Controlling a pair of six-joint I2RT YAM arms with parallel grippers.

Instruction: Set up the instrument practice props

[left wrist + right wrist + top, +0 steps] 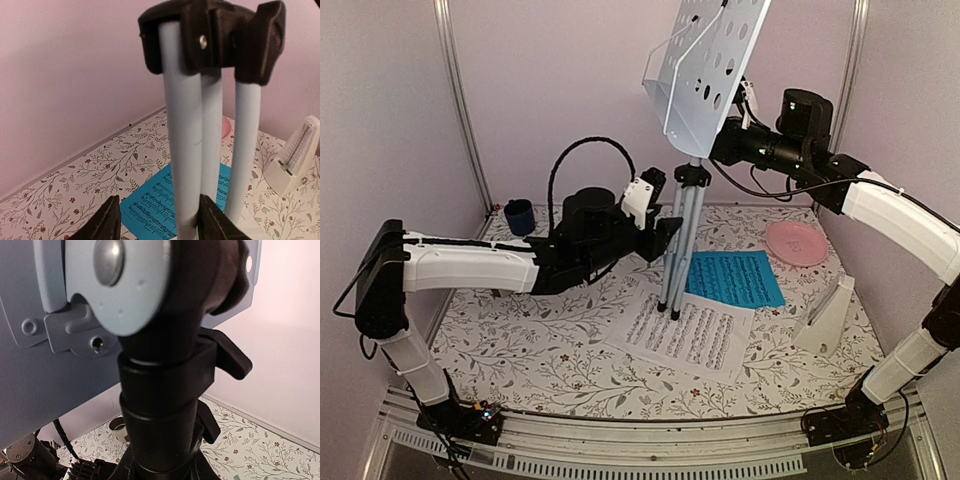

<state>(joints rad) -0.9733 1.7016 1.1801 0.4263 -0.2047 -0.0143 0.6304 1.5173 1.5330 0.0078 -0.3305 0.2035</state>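
The silver music stand [677,245] stands upright mid-table with its three legs folded close together. Its perforated grey-white tray [708,65] is tilted at the top. My left gripper [663,232] is open at the legs; in the left wrist view [159,202] one leg [186,150] stands between the jaws and touches the right finger [212,220]. My right gripper [723,143] is shut on the stand's black neck collar [165,390] just under the tray. The white music sheet [685,332], blue music sheet [735,278] and white metronome [825,315] lie on the table.
A pink round plate [797,242] sits at the back right. A small dark blue cup [519,215] stands at the back left, and it also [119,426] shows in the right wrist view. The floral tablecloth [540,350] ends at walls on three sides.
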